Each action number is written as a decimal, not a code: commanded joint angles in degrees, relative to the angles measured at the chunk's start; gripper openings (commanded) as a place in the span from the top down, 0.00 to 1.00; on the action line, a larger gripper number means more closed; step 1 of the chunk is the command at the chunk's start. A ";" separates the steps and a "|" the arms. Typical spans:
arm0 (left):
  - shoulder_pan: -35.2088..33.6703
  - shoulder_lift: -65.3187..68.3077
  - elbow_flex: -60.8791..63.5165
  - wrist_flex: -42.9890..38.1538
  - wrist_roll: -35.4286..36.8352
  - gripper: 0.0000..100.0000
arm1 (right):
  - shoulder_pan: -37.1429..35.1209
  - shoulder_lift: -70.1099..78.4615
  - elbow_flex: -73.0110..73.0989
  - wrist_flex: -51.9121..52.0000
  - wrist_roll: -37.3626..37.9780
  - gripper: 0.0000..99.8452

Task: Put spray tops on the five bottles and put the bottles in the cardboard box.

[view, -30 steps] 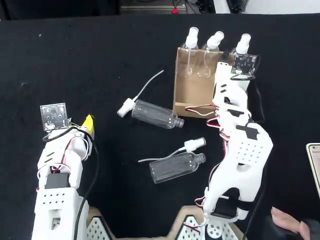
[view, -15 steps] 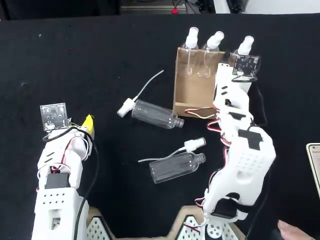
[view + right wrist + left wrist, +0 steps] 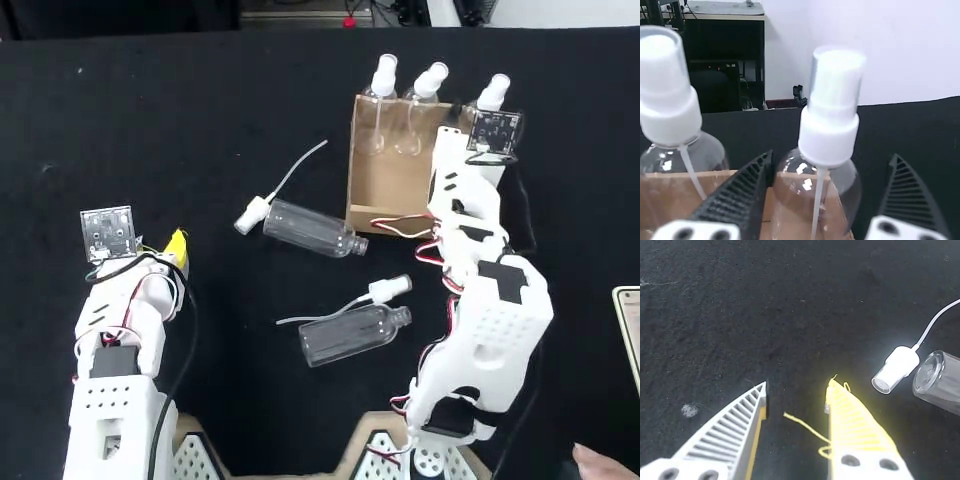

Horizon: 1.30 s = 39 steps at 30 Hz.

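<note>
Cardboard box (image 3: 385, 190) at one o'clock holds three capped bottles (image 3: 383, 80), right pincer (image 3: 831, 157) wide around the third (image 3: 829, 130); two uncapped bottles (image 3: 310, 228) to go, left pincer (image 3: 798, 384) part open.

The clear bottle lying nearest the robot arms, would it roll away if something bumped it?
Probably: the bottle is round and lies on its side on the flat table. It looks empty, so likely light and easy to shove. Its smooth clear wall might be slippery to grip.

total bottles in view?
5. In the cardboard box, capped: left bottle, middle bottle, right bottle. Uncapped on the table: farther bottle beside the box, nearer bottle. None seem hidden.
</note>
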 commanded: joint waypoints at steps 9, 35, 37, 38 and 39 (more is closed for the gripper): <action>-0.48 -0.53 -0.75 -1.05 -0.18 0.81 | -0.88 -17.45 9.80 -1.14 0.18 0.69; -0.48 -0.53 -0.75 -1.05 -0.18 0.81 | 1.58 -38.64 24.75 19.78 -0.18 0.73; -0.48 -0.53 -0.75 -1.05 -0.18 0.81 | 1.67 -41.63 23.34 28.75 -0.18 0.80; -0.48 -0.53 -0.75 -1.05 -0.18 0.81 | 1.67 -43.12 22.37 32.97 -0.18 0.84; -0.48 -0.53 -0.75 -1.05 -0.18 0.81 | 1.76 -44.62 21.41 37.10 0.18 0.89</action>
